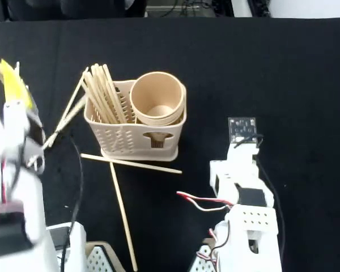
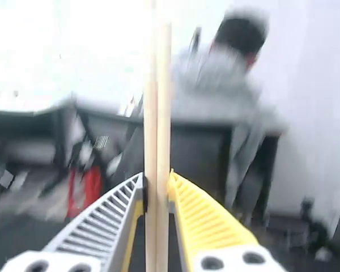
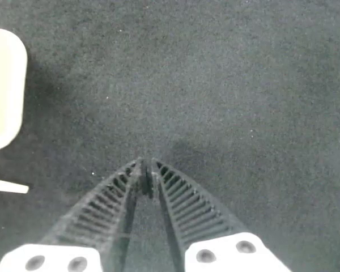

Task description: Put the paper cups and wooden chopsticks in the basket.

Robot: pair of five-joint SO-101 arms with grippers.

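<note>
A cream slotted basket (image 1: pixel 130 139) stands mid-table. Stacked paper cups (image 1: pixel 157 99) sit in its right half and a bundle of wooden chopsticks (image 1: pixel 105 93) leans in its left half. Two loose chopsticks lie in front of it: one crosswise (image 1: pixel 130 163), one running toward the front edge (image 1: pixel 123 215). My left gripper (image 2: pixel 157 175) is raised at the table's left, shut on a pair of chopsticks (image 2: pixel 157 102) that stick out past its fingertips. My right gripper (image 3: pixel 147 167) hovers low over the black cloth right of the basket corner (image 3: pixel 3 85), shut on nothing.
Another pair of chopsticks (image 1: pixel 68 110) slants beside the basket's left side, toward the left arm (image 1: pixel 14 170). The right arm (image 1: pixel 241 175) stands at the front right with loose wires. Black cloth (image 1: pixel 272 68) covers the table, bare at the back and right.
</note>
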